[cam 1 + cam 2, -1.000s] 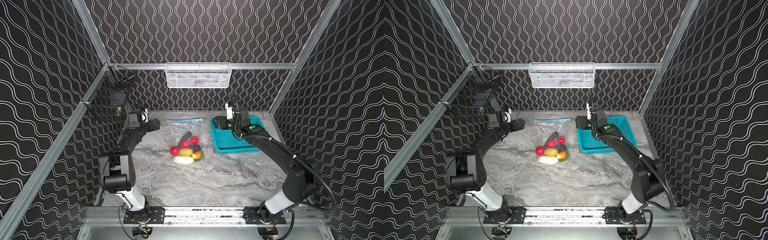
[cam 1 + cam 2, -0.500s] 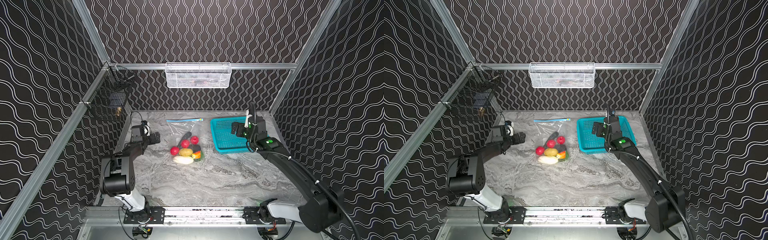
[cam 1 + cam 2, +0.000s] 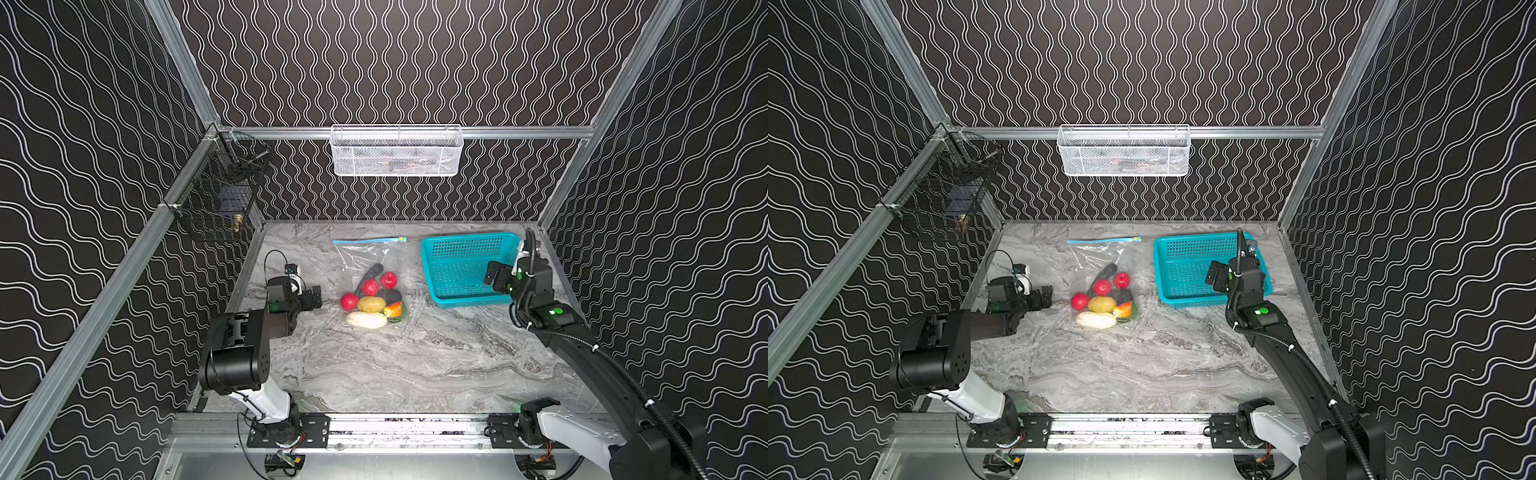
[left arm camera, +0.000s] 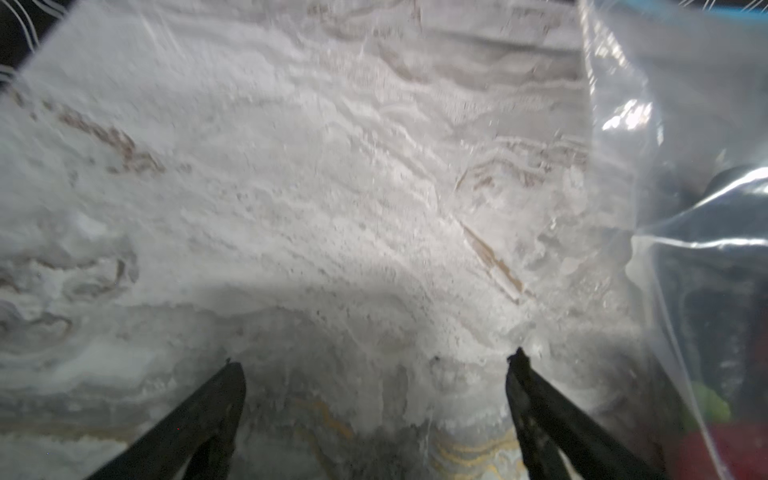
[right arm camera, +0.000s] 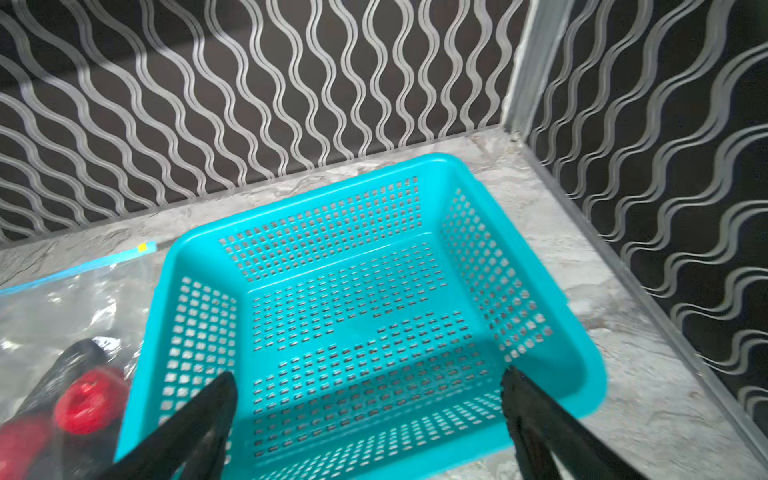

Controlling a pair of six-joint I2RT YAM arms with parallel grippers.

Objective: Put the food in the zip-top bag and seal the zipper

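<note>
Both arms have drawn back with jaws apart, holding nothing. Our left gripper (image 4: 374,359) sits just beside the zip-top bag (image 3: 361,259) that holds the food (image 3: 371,304), and our right gripper (image 5: 368,374) is over the basket (image 5: 311,201). We judge the zipper (image 3: 365,240) shut.

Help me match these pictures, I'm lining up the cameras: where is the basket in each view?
Top view: basket at the back right, just right of the bag.
Top view: basket at the back right, again right of the bag.
Left wrist: basket not in it, only the bag.
Right wrist: basket fills the middle, bag beside it.
Shared landmark: the bag.
</note>
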